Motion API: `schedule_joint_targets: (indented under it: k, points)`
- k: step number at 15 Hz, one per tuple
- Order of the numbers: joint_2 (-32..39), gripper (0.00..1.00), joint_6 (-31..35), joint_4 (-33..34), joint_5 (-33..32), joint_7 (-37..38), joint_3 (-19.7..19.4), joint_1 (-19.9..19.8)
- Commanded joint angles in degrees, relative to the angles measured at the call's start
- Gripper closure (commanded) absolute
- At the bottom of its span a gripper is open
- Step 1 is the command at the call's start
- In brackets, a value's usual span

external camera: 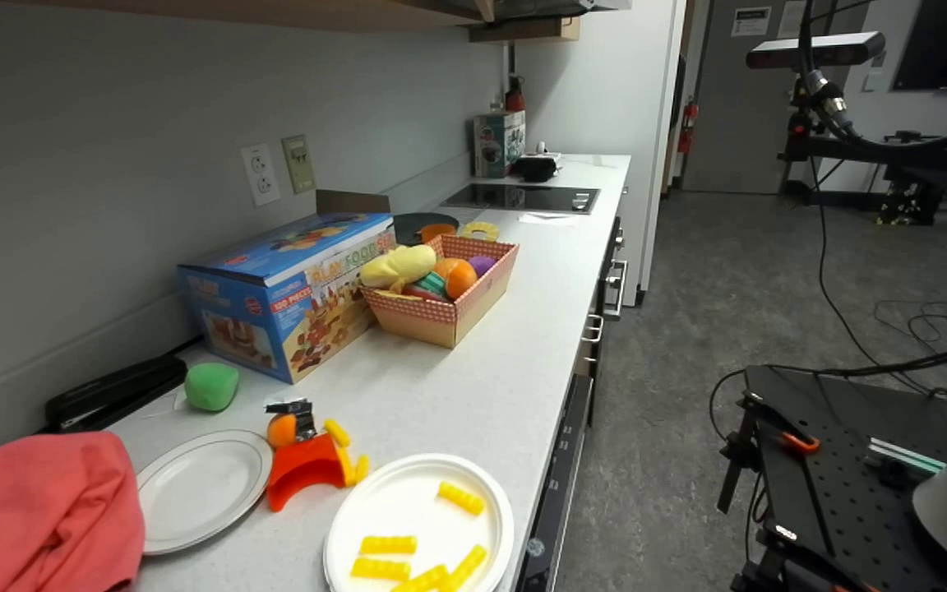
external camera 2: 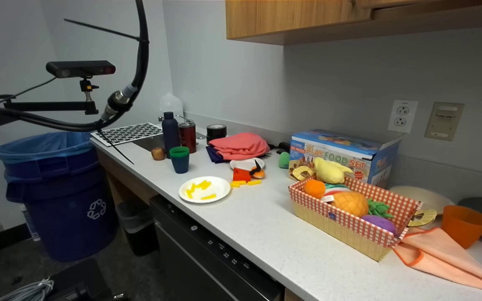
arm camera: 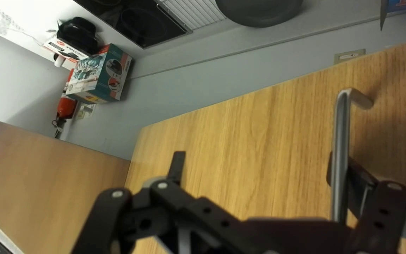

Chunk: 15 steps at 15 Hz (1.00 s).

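My gripper is open in the wrist view, its two dark fingers wide apart in front of a wooden cabinet door. A silver bar handle stands out from the door at the right. The right finger passes behind the handle, between the bar and the door. I cannot tell whether it touches either. The left finger is well to the left of the handle, with nothing between the fingers. The overhead cabinet shows in an exterior view. The gripper is outside both exterior views, where only cables of the arm hang.
Below, the counter bears a checked basket of play food, a blue box, a white plate with yellow pieces and a red cloth. A wooden panel stands left of the door.
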Motion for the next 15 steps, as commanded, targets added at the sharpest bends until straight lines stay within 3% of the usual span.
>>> schedule_joint_targets:
  k: [1,4,6,7,8,10,11,15]
  points:
    - [-4.1,0.00,2.8,-4.0,-2.0,0.3,-1.3,-4.4]
    - [-5.9,0.00,5.3,-7.8,2.1,-3.5,-3.3,-5.1]
    - [-7.9,0.00,6.4,-10.3,9.6,-9.7,-5.8,-3.8]
    - [-9.3,0.00,6.5,-11.4,15.4,-15.4,-8.3,-1.6]
    - [-10.6,0.00,6.2,-12.5,18.4,-19.0,-13.3,3.7]
    - [-12.4,0.00,4.5,-12.5,25.5,-26.9,-17.0,5.1]
    - [-12.8,0.00,3.7,-12.4,29.6,-31.4,-16.4,3.0]
    - [-13.8,0.00,-0.4,-11.0,35.7,-40.8,-19.7,2.6]
